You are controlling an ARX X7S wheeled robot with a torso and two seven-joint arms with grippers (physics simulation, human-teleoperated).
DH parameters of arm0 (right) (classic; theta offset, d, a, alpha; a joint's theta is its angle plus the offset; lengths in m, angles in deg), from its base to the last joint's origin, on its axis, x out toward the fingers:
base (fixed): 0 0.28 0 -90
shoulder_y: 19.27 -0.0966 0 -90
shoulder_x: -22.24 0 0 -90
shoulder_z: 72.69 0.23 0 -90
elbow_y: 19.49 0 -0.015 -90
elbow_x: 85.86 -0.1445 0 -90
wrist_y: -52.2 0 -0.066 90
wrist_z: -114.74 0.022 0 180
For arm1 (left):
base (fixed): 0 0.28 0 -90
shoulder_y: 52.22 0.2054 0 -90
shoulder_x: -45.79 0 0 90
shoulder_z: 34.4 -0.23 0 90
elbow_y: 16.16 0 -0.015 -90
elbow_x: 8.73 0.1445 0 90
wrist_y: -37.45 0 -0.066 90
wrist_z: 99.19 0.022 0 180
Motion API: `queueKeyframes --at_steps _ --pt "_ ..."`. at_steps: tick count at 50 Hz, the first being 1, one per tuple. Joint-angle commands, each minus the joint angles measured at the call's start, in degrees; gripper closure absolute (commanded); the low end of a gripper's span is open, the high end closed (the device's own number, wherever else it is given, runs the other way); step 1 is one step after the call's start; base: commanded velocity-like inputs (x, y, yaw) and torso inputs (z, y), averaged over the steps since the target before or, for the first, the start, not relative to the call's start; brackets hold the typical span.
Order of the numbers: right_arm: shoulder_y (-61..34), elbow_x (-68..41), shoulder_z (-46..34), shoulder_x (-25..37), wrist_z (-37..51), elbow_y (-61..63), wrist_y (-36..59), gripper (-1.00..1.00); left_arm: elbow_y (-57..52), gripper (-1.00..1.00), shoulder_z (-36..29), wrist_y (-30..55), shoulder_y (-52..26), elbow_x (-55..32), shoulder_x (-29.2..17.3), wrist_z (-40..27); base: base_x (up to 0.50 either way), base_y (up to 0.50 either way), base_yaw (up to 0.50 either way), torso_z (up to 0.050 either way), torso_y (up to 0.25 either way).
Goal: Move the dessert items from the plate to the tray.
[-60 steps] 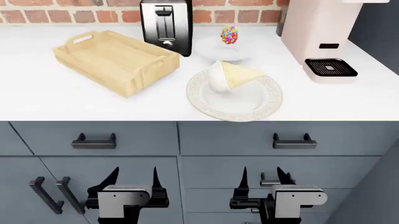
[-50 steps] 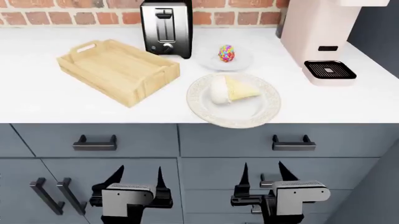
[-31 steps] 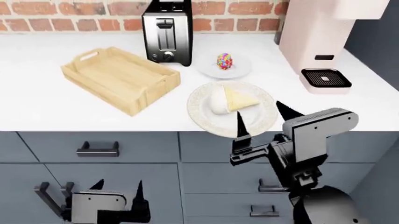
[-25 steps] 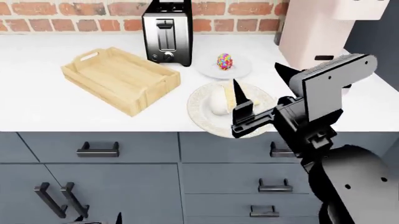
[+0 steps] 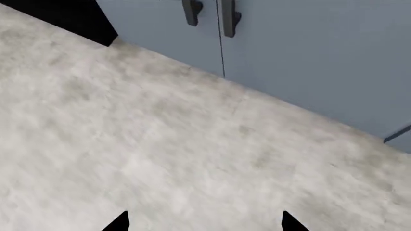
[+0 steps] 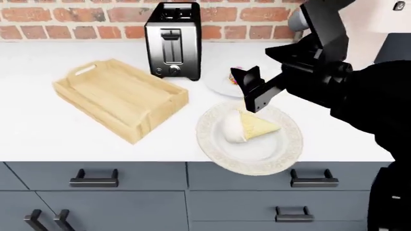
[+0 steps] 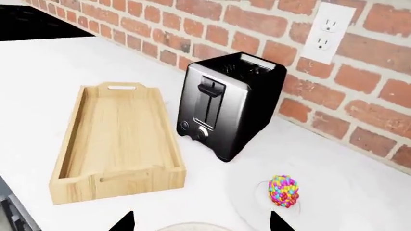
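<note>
Waffle cone (image 6: 257, 126) lying on the rimmed plate (image 6: 282, 156), at 6 o'clock from right tool (image 6: 251, 91). Spread wide, gripping nothing; left tool (image 5: 204, 222) same, down low. Looks like the reach-in step. Next: gentle pinch on the tan cone, not the soft scoop. Bumpy candy ball (image 7: 283, 190) at 12, light-wood tray (image 6: 157, 115) at 9.

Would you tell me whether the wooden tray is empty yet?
Empty: the tray shows bare wood; the cone lies on its plate.
</note>
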Motion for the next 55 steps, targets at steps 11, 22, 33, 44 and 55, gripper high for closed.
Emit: queueKeyframes --at_steps 11,22,33,44,55 --pt "-2.9 -6.55 -7.2 2.9 -0.6 -2.38 -3.22 -1.0 8.76 -1.0 1.61 -1.23 -0.16 2.54 -0.02 2.11 0.33 0.49 0.0 0.0 0.0" --pt "-3.11 -9.03 -6.74 2.99 0.09 -0.72 -1.42 -1.0 8.76 -1.0 1.24 -0.61 -0.22 2.58 -0.14 4.16 0.5 0.3 0.0 0.0 0.0" --pt "-3.04 -13.08 -7.25 4.97 -0.23 1.63 1.5 -1.0 8.76 -1.0 0.84 1.84 -0.45 2.75 -0.36 4.64 0.32 0.14 0.0 0.0 0.001" --pt "-8.78 -27.65 -9.08 21.49 4.9 3.14 1.54 -1.0 8.76 -1.0 -1.59 3.26 -0.47 3.02 -0.75 5.76 0.0 0.0 0.0 0.0 0.0" --pt "-9.79 -39.7 -11.83 42.97 -0.38 7.71 3.42 -1.0 8.76 -1.0 -2.56 5.05 -0.63 2.59 -0.99 8.41 0.0 0.0 0.0 0.0 0.0"
